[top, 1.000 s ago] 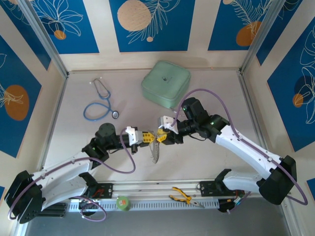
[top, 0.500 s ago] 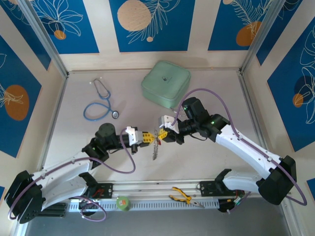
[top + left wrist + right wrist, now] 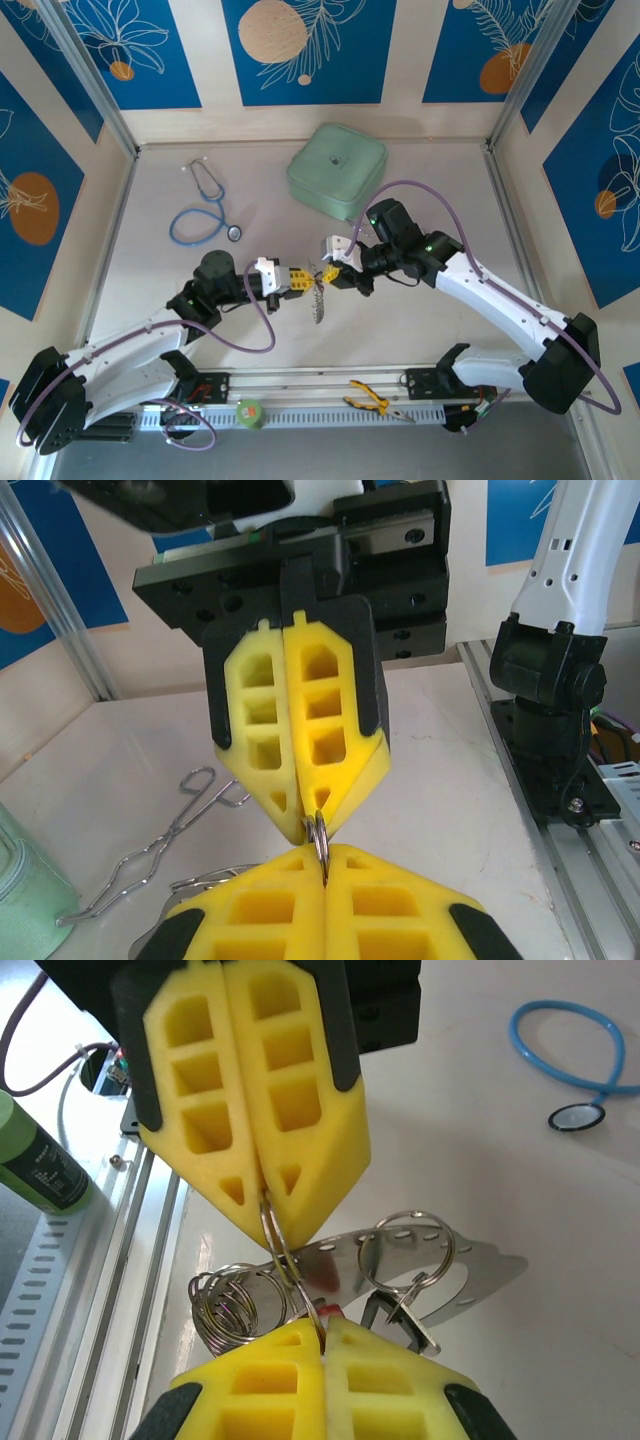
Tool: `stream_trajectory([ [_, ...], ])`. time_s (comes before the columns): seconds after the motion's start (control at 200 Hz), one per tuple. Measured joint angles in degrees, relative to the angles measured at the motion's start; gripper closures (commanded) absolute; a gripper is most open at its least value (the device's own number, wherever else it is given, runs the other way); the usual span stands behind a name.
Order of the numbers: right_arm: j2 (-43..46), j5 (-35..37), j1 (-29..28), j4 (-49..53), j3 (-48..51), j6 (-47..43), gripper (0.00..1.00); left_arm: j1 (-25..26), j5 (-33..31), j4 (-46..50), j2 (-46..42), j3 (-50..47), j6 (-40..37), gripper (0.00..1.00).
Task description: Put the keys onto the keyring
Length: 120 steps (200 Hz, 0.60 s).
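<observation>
Obs., table centre. L gripper [image 3: 308, 283] and R gripper [image 3: 328, 276] meet nose to nose at mid-frame in the top view, held up off the table [image 3: 250, 170]. Both pincers are pressed together, each clamped on the same split ring [image 3: 272, 1228]. Wrist views show the yellow fingertips [image 3: 340, 780] tip to tip, w/ the ring's wire caught in both seams.

Why two grips on one ring (judgement): one side prob. steadies it while the other works the coil apart so a key can feed on. Holding it in the air lets the rest hang free of the fingers.

Hanging under the ring, lower half of R wrist view:
- keys [image 3: 395, 1322], dark head, right of centre
- sliver of red tag [image 3: 331, 1310] right at R's tips
- a second ring [image 3: 405, 1250]
- flat metal strip [image 3: 450, 1260] w/ holes
- coiled rings [image 3: 225, 1305], lower left

In the top view the bunch reads as one pale strip dangling just below the grippers.

Keyring [image 3: 150, 865]: the split ring held between both grippers' tips, low centre of L wrist view. Can't tell if any key is threaded on it.

Not in play: stethoscope [image 3: 205, 215] upper left, green case [image 3: 337, 170] top centre, pliers [image 3: 375, 402] at bottom rail.

Risk (judgement): thin wire between blunt tips, so a slip drops the whole bunch.
</observation>
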<state>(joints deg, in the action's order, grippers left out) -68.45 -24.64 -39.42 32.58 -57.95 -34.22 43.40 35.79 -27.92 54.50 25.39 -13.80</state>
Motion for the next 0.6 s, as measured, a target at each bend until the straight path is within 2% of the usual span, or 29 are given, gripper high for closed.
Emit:
stream_trajectory([
  [0.15, -0.8, 0.2, -0.3, 0.0, 0.0, 0.0, 1.0, 0.0, 0.0, 0.1, 0.2, 0.0, 0.0, 1.0],
  [0.245, -0.6, 0.1, -0.2, -0.3, 0.3, 0.4, 0.8, 0.0, 0.0, -0.1, 0.3, 0.0, 0.0, 1.0],
  [0.355, 0.8, -0.3, 0.6, -1.9, 2.0, 1.1, 0.7, 0.0, 0.4, -0.8, 0.4, 0.0, 0.0, 1.0],
  [0.6, 5.0, -4.2, 1.3, -5.9, 4.3, 3.0, 0.69, 0.0, 1.1, -2.1, 0.4, 0.0, 0.3, 1.0],
])
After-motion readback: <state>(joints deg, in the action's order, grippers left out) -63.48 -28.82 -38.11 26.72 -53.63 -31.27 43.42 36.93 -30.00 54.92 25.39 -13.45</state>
